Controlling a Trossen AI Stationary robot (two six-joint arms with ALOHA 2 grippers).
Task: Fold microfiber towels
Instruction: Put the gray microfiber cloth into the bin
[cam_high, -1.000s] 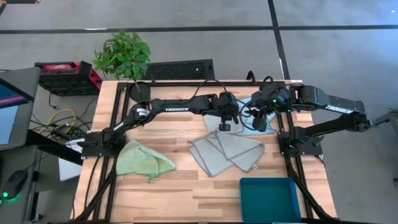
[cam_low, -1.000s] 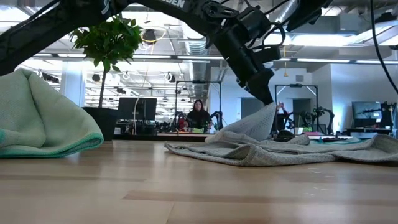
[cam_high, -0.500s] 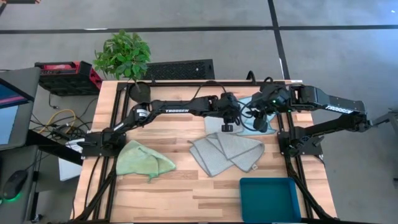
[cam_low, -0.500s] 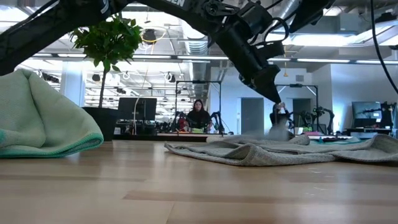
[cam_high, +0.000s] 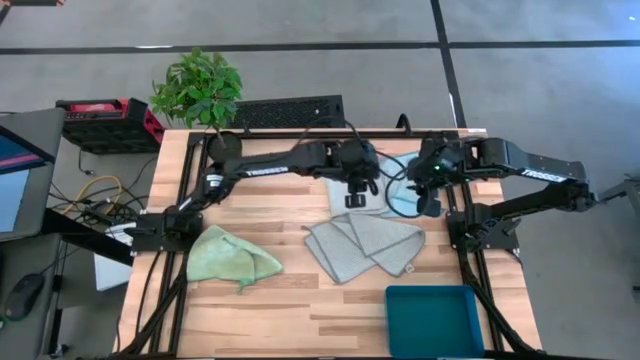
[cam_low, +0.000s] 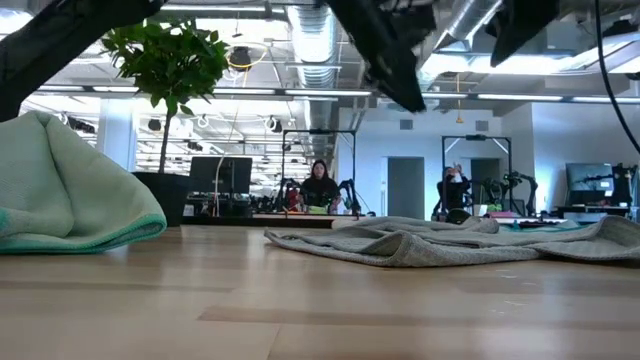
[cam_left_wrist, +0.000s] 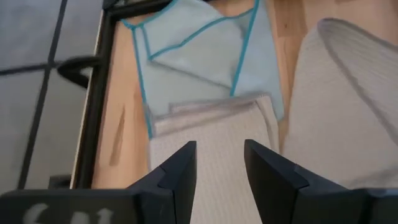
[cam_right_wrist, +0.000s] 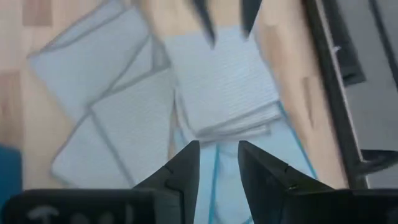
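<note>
A grey towel lies folded into a small rectangle (cam_left_wrist: 211, 143) at the table's far right, partly on the light blue towel (cam_left_wrist: 199, 56). It also shows in the high view (cam_high: 340, 203). My left gripper (cam_left_wrist: 221, 168) hovers open above it and touches nothing; the high view (cam_high: 356, 193) shows it too. My right gripper (cam_right_wrist: 217, 165) hovers open to the folded towel's right, above the blue towel (cam_high: 388, 168). The second grey towel (cam_high: 365, 245) lies spread in overlapping layers at mid-table. The light green towel (cam_high: 232, 257) lies crumpled at the near left.
A teal bin (cam_high: 433, 318) stands at the near right corner. A potted plant (cam_high: 198, 88) stands on the table near the far left corner. The black frame rails (cam_high: 455, 215) run along the table's sides. Bare wood shows between the green and grey towels.
My left gripper has let go of the grey towel's lifted part and has risen, drawing a little toward the far edge. The raised part has dropped, and the towel now lies flat and folded on the table.
</note>
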